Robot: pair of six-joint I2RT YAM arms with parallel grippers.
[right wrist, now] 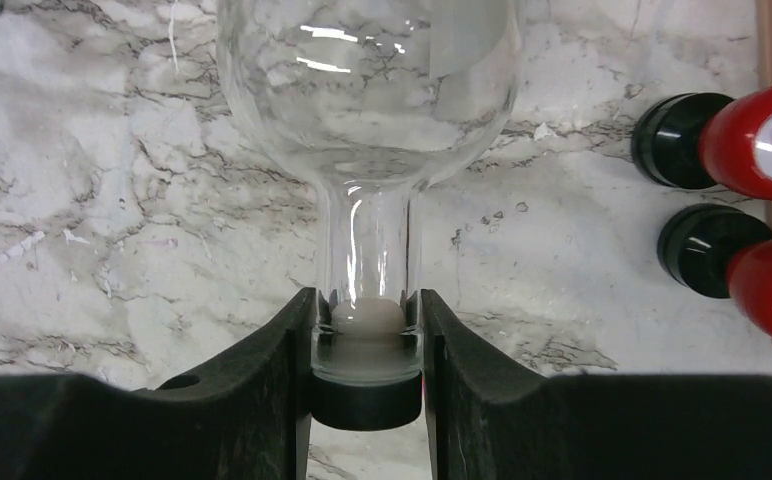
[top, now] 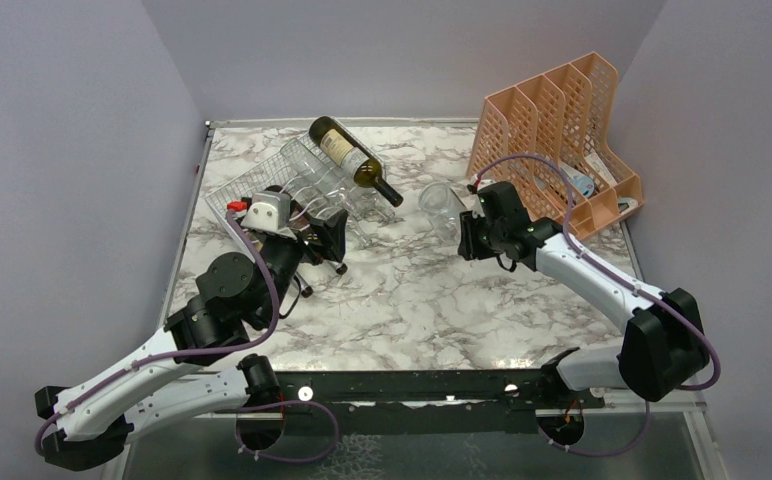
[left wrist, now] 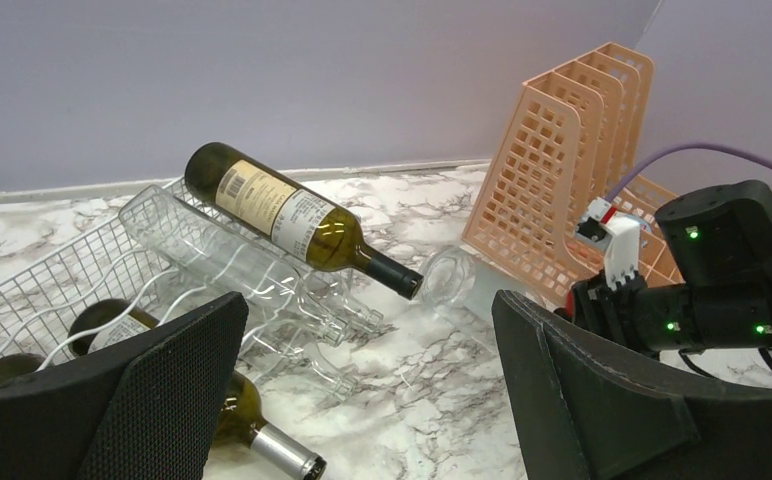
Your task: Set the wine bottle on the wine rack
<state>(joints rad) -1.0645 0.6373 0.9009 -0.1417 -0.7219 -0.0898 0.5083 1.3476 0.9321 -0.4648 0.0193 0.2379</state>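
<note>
Dark bottle (top: 354, 160) lies across wine rack (top: 240, 186) cradles.

Two white-and-black robot arms trailing purple cables.
The left arm (top: 152, 390) and right arm (top: 597, 275) have white shells between black joints, and a purple cable (top: 524, 155) loops along each. The left gripper (left wrist: 370, 310) has broad black fingers (left wrist: 172, 390) (finely dimpled pads inside).

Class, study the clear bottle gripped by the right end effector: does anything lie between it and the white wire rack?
Yes. A green bottle lies on top of the wine rack, its neck jutting toward the clear bottle in the right end effector. Other clear bottles occupy cradles on that side.
</note>
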